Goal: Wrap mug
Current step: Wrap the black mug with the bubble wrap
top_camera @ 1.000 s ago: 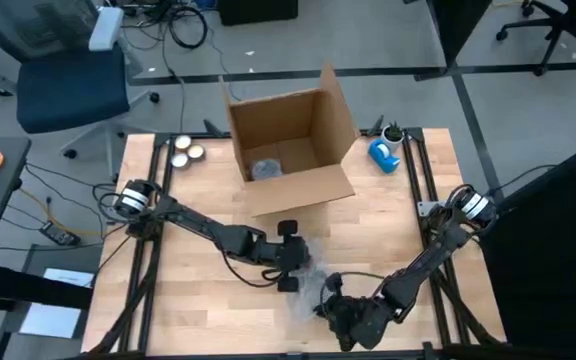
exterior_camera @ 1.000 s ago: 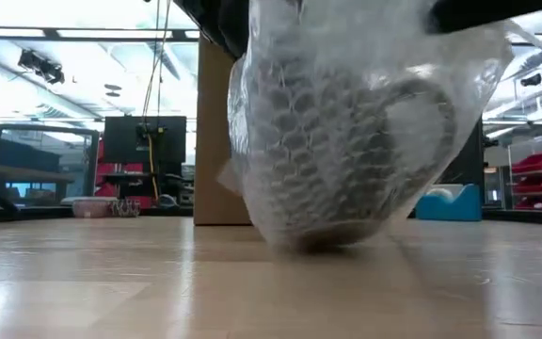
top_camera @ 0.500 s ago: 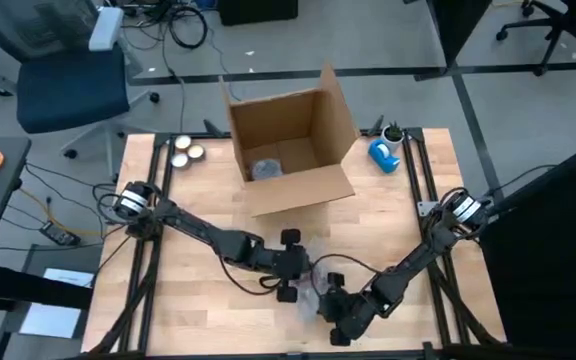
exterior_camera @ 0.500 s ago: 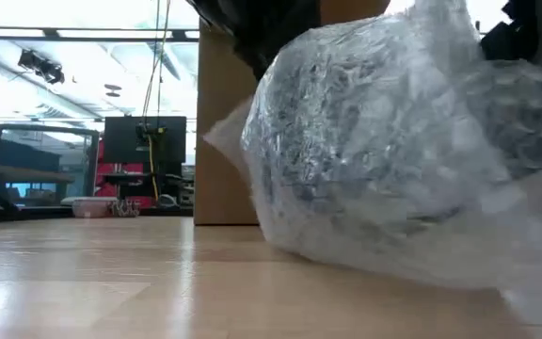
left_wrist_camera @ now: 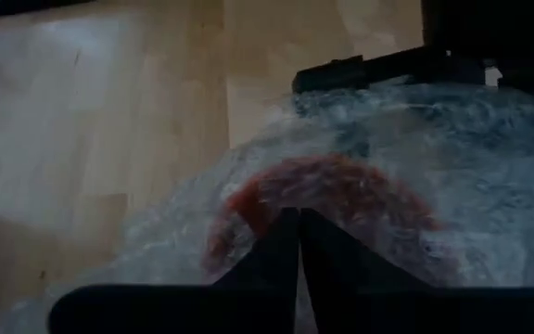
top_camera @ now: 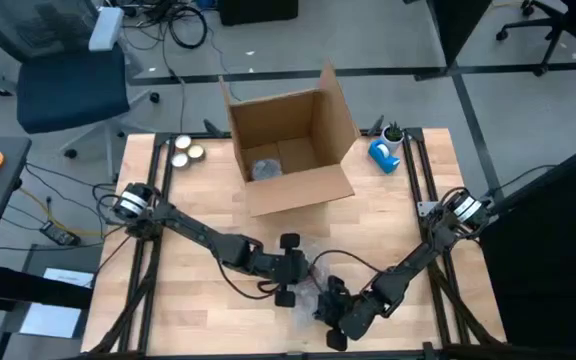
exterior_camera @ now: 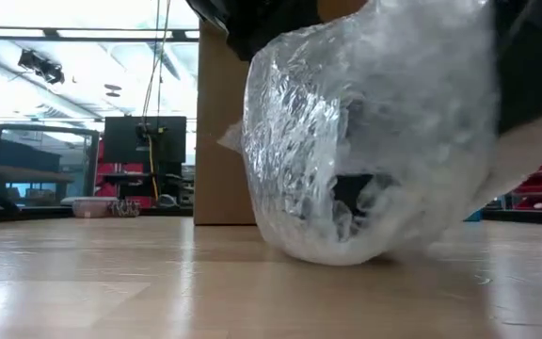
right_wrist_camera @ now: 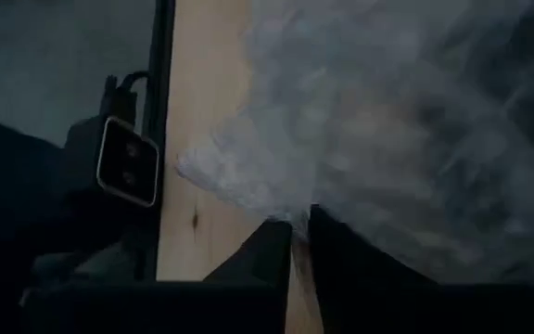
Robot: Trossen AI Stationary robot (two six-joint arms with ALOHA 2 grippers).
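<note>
Wooden tabletop, near edge: mug, apparently swathed in bubble wrap. Left gripper and right gripper each clenched on wrap. Wrapping underway; next, fold loose flap tight.

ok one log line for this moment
stage: wrapping | mug: inside bubble wrap on table | left gripper: shut on bubble wrap | right gripper: shut on bubble wrap
</note>
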